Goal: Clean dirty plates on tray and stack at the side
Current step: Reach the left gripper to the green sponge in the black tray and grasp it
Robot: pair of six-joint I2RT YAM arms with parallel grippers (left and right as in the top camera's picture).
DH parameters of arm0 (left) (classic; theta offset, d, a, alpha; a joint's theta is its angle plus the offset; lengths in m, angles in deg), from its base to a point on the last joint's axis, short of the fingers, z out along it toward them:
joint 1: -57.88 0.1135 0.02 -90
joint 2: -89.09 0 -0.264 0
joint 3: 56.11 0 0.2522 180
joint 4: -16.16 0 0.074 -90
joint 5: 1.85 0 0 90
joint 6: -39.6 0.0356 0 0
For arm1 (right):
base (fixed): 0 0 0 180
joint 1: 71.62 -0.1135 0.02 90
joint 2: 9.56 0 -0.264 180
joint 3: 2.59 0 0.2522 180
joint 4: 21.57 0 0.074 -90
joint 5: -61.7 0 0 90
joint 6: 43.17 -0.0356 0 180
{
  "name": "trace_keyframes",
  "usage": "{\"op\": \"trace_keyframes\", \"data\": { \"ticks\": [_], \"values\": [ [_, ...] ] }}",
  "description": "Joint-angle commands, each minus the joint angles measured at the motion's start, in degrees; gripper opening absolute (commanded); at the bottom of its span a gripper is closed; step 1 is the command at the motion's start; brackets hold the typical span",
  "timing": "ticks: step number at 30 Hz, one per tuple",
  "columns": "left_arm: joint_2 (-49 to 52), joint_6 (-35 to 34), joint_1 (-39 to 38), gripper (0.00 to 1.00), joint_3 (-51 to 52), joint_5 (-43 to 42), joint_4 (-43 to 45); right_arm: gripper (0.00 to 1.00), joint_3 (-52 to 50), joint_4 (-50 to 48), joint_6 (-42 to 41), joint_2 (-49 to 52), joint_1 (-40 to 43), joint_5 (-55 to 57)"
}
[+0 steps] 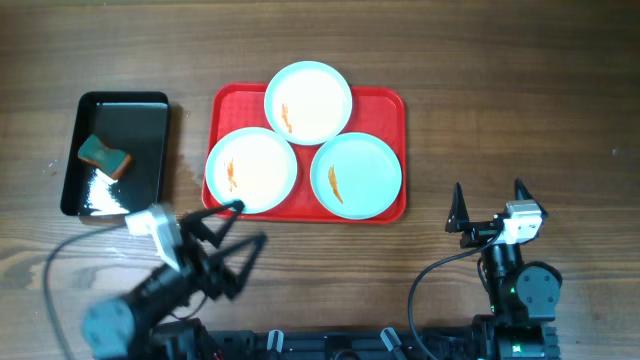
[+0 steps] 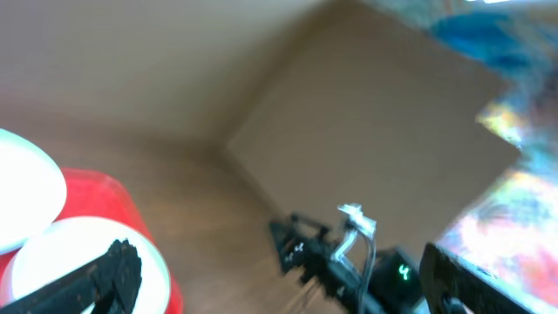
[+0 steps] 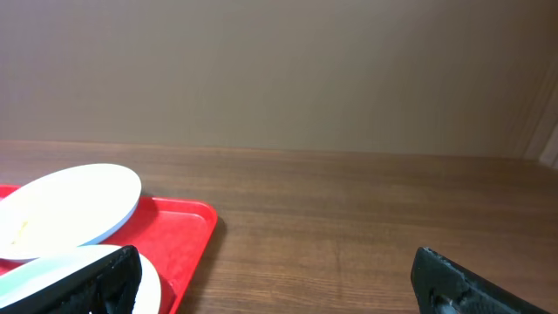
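Note:
Three pale plates lie on the red tray point(image 1: 388, 105), each with an orange smear: one at the back point(image 1: 308, 102), one front left point(image 1: 251, 170), one front right point(image 1: 356, 175). My left gripper point(image 1: 248, 224) is open and empty, angled toward the tray's front left corner, held high above the table. My right gripper point(image 1: 489, 195) is held open and empty above the table right of the tray. The blurred left wrist view shows two plates point(image 2: 70, 253) and the tray's edge point(image 2: 131, 209). The right wrist view shows the tray point(image 3: 187, 231) and the back plate point(image 3: 70, 209) at left.
A glossy black tray point(image 1: 150, 120) at the far left holds a green and orange sponge point(image 1: 105, 153). Small wet spots mark the wood between the two trays. Cables run along the table's front edge near both arm bases.

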Motion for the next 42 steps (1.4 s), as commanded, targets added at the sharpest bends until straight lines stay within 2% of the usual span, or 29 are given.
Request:
{"op": "trace_keyframes", "data": {
  "ticks": [1,2,3,4,6,8,10,15,16,18,19,24,25,26,28,30,37,42],
  "values": [
    [18.4,18.3,5.6,0.99,-17.1,5.0,-17.6,1.0,-0.1,-0.1,0.1,-0.3,0.2,0.3],
    [23.0,21.2,6.1,0.99,-21.2,7.4,-22.6,1.0,-0.1,-0.1,0.1,-0.3,0.2,0.3],
    [34.3,26.9,6.2,0.99,-31.0,14.6,-33.7,1.0,-0.1,-0.1,0.1,-0.3,0.2,0.3],
    [42.0,29.4,5.9,1.0,-38.0,22.1,-41.8,1.0,-0.1,-0.1,0.1,-0.3,0.2,0.3],
    [52.6,31.2,5.6,1.0,-48.4,37.7,-52.3,1.0,-0.1,-0.1,0.1,-0.3,0.2,0.3],
    [63.1,31.3,5.6,1.0,-58.6,55.2,-59.4,1.0,-0.1,-0.1,0.1,-0.3,0.2,0.3],
    [69.9,31.3,5.6,1.0,-64.3,63.1,-60.3,1.0,-0.1,-0.1,0.1,-0.3,0.2,0.3],
    [78.0,30.6,6.0,1.0,-65.0,65.2,-52.9,1.0,-0.1,-0.1,0.1,-0.3,0.2,0.3],
    [79.1,29.3,6.5,1.0,-65.0,66.8,-52.0,1.0,-0.1,-0.1,0.1,-0.3,0.2,0.3],
    [83.1,18.5,9.0,1.0,-65.0,72.3,-51.6,1.0,-0.1,-0.1,0.1,-0.3,0.2,0.3],
    [85.9,15.4,10.9,1.0,-65.0,72.1,-51.5,1.0,-0.1,-0.1,0.1,-0.3,0.2,0.3],
    [96.5,14.4,15.5,1.0,-65.0,71.5,-47.4,1.0,-0.1,-0.1,0.1,-0.3,0.2,0.3],
    [98.0,14.4,15.7,0.89,-65.0,71.5,-45.9,1.0,-0.1,-0.1,0.1,-0.3,0.2,0.3],
    [99.4,14.4,15.8,0.82,-65.0,71.5,-44.2,1.0,-0.1,-0.1,0.1,-0.3,0.2,0.3],
    [101.9,14.4,15.6,0.75,-65.0,71.5,-41.6,1.0,-0.1,-0.1,0.1,-0.3,0.2,0.3],
    [103.6,14.3,15.6,0.61,-65.0,71.5,-41.0,1.0,-0.1,-0.1,0.1,-0.3,0.2,0.3],
    [111.4,14.3,15.7,0.64,-64.9,71.2,-39.6,1.0,-0.1,-0.1,0.1,-0.3,0.2,0.3],
    [112.2,14.4,15.6,0.67,-64.8,71.3,-40.2,1.0,-0.1,-0.1,0.1,-0.3,0.2,0.3]
  ]
}}
